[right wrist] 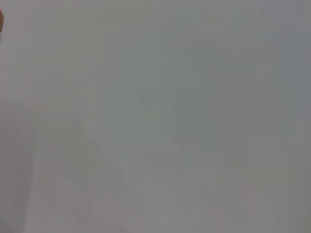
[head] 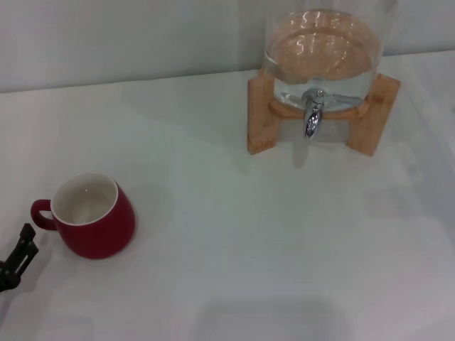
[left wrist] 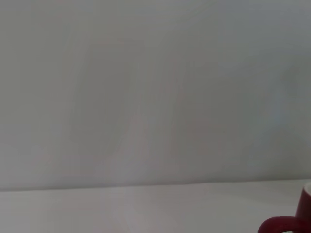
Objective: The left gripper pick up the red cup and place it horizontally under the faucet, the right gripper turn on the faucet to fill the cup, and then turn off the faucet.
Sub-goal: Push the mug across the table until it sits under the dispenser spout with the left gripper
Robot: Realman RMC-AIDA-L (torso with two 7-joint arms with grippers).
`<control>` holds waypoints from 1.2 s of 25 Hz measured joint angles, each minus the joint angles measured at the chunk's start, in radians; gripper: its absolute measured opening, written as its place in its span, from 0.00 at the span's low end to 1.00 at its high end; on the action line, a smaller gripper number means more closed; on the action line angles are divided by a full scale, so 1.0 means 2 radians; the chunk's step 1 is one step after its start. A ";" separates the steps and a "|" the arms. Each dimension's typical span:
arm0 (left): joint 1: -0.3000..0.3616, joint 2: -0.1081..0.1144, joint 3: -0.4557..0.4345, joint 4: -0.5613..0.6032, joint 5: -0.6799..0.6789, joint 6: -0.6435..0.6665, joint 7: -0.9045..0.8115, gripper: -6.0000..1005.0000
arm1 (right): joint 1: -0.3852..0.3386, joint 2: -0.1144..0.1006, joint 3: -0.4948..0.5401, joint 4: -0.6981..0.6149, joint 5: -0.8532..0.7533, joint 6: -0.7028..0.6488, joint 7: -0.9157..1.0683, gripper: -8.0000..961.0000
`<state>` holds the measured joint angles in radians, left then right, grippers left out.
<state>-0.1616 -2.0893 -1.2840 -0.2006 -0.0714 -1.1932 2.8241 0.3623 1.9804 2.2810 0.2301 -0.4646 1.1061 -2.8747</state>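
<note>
The red cup (head: 92, 215) stands upright on the white table at the left, its cream inside showing and its small handle (head: 41, 213) pointing toward the left edge. Just outside that handle, at the lower left edge of the head view, a black part of my left gripper (head: 18, 254) pokes in, close to the cup but apart from it. In the left wrist view only the cup's handle and side (left wrist: 286, 224) show in a corner. The chrome faucet (head: 313, 118) hangs from the glass jar at the back right, far from the cup. My right gripper is out of view.
The clear glass jar (head: 323, 53) holds water and rests in a wooden stand (head: 261, 117) at the back right. A pale wall runs behind the white table (head: 249, 241). The right wrist view shows only a plain pale surface.
</note>
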 joint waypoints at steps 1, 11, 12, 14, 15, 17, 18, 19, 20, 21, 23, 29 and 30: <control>0.000 0.000 0.000 0.000 0.000 0.000 0.000 0.87 | 0.000 0.000 0.000 0.000 0.000 0.000 0.000 0.63; -0.017 0.003 0.001 0.001 0.015 0.015 0.000 0.87 | 0.002 0.000 0.000 0.001 0.000 0.000 0.000 0.63; -0.018 0.003 0.001 0.000 0.017 0.017 0.000 0.87 | 0.003 0.000 0.000 0.001 0.000 0.000 0.000 0.63; -0.020 0.003 0.001 0.000 0.018 0.024 0.000 0.87 | 0.004 0.000 0.000 0.001 0.000 0.000 0.000 0.63; -0.022 0.003 0.001 0.000 0.018 0.027 0.000 0.87 | 0.004 0.000 0.000 0.001 0.000 0.000 0.000 0.63; -0.023 0.003 0.001 0.000 0.018 0.028 0.000 0.87 | 0.005 0.000 0.000 0.001 0.000 0.000 0.000 0.63; -0.024 0.004 0.001 0.001 0.018 0.032 0.000 0.87 | 0.005 0.000 0.000 0.001 0.000 0.000 0.000 0.63; -0.025 0.004 0.001 0.001 0.018 0.032 0.000 0.87 | 0.005 0.000 0.000 0.001 0.000 0.000 0.000 0.63; -0.026 0.004 0.001 0.001 0.018 0.033 0.000 0.87 | 0.006 0.000 -0.001 0.001 0.000 0.000 0.000 0.63; -0.028 0.004 0.001 0.001 0.018 0.035 0.000 0.87 | 0.006 0.000 -0.001 0.001 0.000 0.000 0.000 0.63; -0.030 0.005 0.001 0.001 0.019 0.038 0.000 0.87 | 0.006 0.000 -0.001 0.001 0.000 0.000 0.000 0.63; -0.041 0.005 0.001 0.000 0.024 0.050 0.000 0.87 | 0.006 0.002 -0.001 0.001 0.000 0.000 0.000 0.63; -0.043 0.005 0.001 0.000 0.025 0.051 0.000 0.87 | 0.005 0.002 -0.001 0.001 0.000 0.000 0.000 0.63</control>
<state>-0.2473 -2.0798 -1.2823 -0.1999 -0.0218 -1.0907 2.8241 0.3733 1.9845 2.2790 0.2317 -0.4647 1.1059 -2.8746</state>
